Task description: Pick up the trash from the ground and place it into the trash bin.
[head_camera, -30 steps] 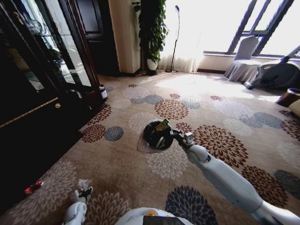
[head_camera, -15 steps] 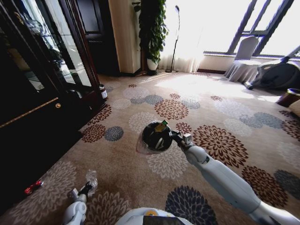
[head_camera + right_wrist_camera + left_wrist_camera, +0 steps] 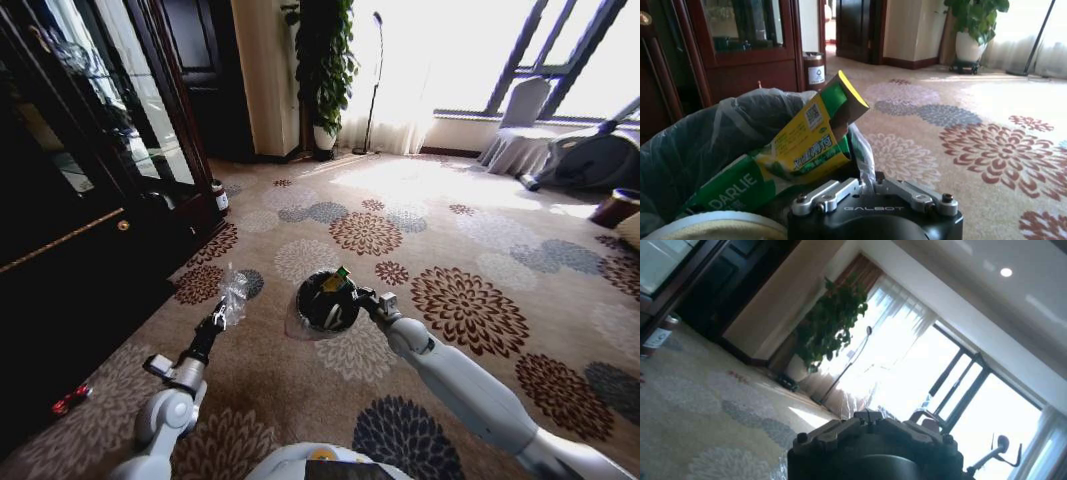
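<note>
The clear wad is clamped in the left gripper, raised left of centre in the head view. The bin, at centre frame, is gripped at its rim by the right gripper, with a green wrapper inside. A red piece lies at lower left.

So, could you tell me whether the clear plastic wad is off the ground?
Yes: the left pincer holds the clear plastic wad above the carpet.

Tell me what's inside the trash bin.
A green and yellow carton sticks up out of the trash bin, leaning on its grey bag liner. The right gripper holds the rim. Anything deeper is hidden by the carton and liner.
</note>
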